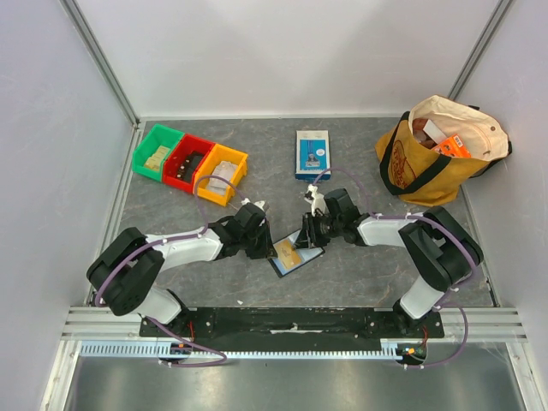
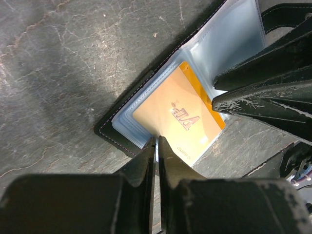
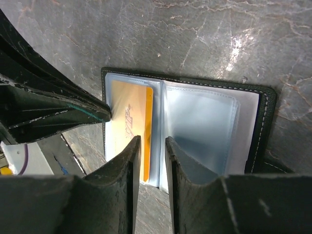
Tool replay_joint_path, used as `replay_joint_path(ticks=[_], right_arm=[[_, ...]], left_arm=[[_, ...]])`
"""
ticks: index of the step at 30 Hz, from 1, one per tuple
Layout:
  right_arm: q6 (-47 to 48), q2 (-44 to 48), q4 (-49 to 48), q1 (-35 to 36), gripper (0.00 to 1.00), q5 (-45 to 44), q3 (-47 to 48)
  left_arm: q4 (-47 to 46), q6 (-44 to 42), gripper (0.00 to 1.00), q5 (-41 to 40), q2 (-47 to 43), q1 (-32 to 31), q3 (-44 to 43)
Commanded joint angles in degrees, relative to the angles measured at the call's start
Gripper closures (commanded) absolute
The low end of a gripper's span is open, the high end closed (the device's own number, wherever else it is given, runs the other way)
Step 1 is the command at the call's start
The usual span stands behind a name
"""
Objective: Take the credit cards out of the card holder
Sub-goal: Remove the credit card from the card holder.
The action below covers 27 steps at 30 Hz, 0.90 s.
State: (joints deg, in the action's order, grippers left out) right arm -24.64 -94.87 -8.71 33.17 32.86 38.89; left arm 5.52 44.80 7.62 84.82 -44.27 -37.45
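The black card holder [image 1: 301, 261] lies open on the grey table between both grippers, its bluish clear pockets [image 3: 200, 126] facing up. A yellow-orange credit card [image 2: 178, 119] marked VIP sits in the left pocket stack [image 3: 129, 119]. My left gripper [image 2: 157, 140] is shut on the thin edge of that pocket stack at the holder's left short edge. My right gripper [image 3: 152, 140] is open, with a narrow gap. Its jaws straddle the holder's middle fold, with the card's orange edge between them [image 1: 308, 238]. The right fingers [image 2: 263, 92] cross the left wrist view.
Green [image 1: 157, 152], red [image 1: 189, 161] and yellow [image 1: 222, 173] bins stand at the back left. A blue-and-white box [image 1: 312, 154] stands behind the grippers. A yellow bag [image 1: 437, 150] with items fills the back right. Walls close in on three sides.
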Motion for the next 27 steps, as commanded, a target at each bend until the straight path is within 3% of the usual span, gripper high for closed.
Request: replay_joint_path(ticks=[1,15,22,27], right_arm=[[-2.07,-1.54,-6.05,-0.91,0.69,4.58,-1.36],[-3.92,-5.06,-11.59,-1.53,0.76,10.38,-2.42],[-3.74,-4.27,-10.8,-3.28,0.92,10.64,-2.95],[-3.57,-2.16,-9.66,-5.57,0.94,10.21,-3.91]], left_arm=[[0.19,1.43,0.89,0.03,1.32,-0.2,1.15],[-0.25,1.52,0.9,0.91,1.93,-0.2,0.89],[0.28,1.17,0.91,0.38,1.84,-0.2,0.89],[0.9,0.91,0.92,-0.32,1.58,-0.29,1.15]])
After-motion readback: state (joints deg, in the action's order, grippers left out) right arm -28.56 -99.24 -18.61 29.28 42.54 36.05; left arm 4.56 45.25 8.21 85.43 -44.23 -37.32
